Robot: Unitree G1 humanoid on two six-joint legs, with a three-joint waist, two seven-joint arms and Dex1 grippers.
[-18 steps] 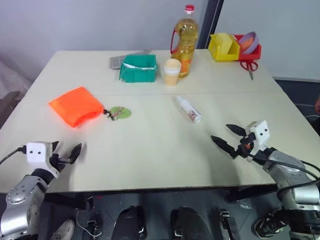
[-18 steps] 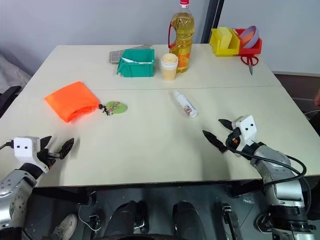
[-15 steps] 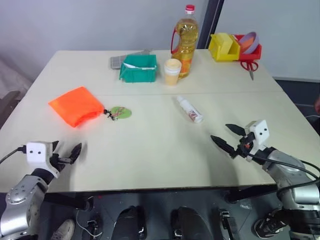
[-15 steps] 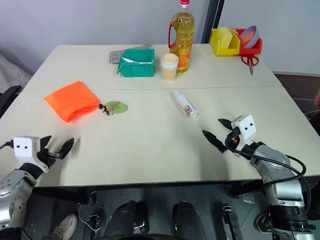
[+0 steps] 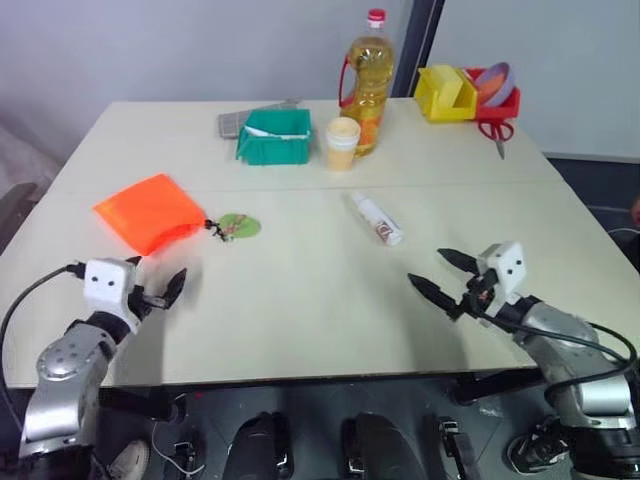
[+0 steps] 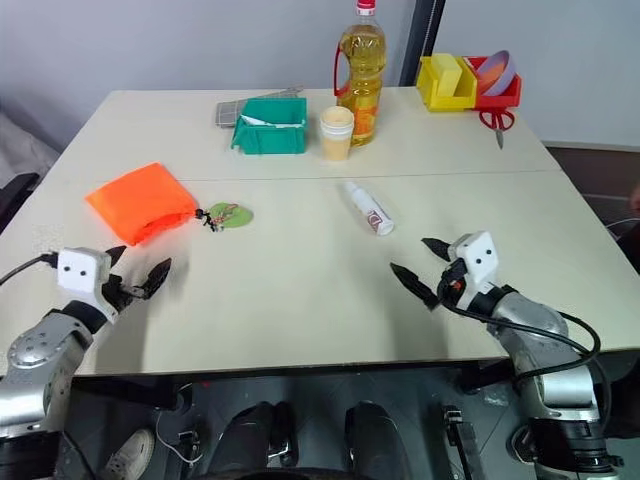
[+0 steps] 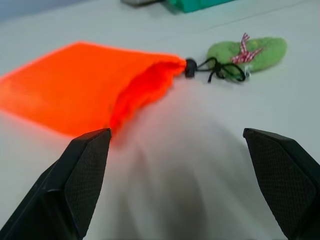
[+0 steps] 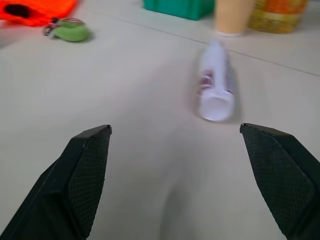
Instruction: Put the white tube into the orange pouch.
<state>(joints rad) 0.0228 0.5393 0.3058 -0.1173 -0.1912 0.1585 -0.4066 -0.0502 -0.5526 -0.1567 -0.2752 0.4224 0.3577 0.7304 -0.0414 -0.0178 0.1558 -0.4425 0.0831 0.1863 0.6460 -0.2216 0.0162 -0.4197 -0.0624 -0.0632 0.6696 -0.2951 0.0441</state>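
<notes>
Two grippers sit low over the near edge of the pale wooden table [image 5: 300,300], both spread wide and holding nothing: left gripper [image 5: 157,290], right gripper [image 5: 436,275]. Beyond the left one lies the flat bright orange fabric pouch [image 5: 148,211], its dark cord running to a round green tag [image 5: 240,225]. Beyond the right one lies the small slim white plastic tube [image 5: 377,218], flat on the table, well apart from the pouch.
</notes>
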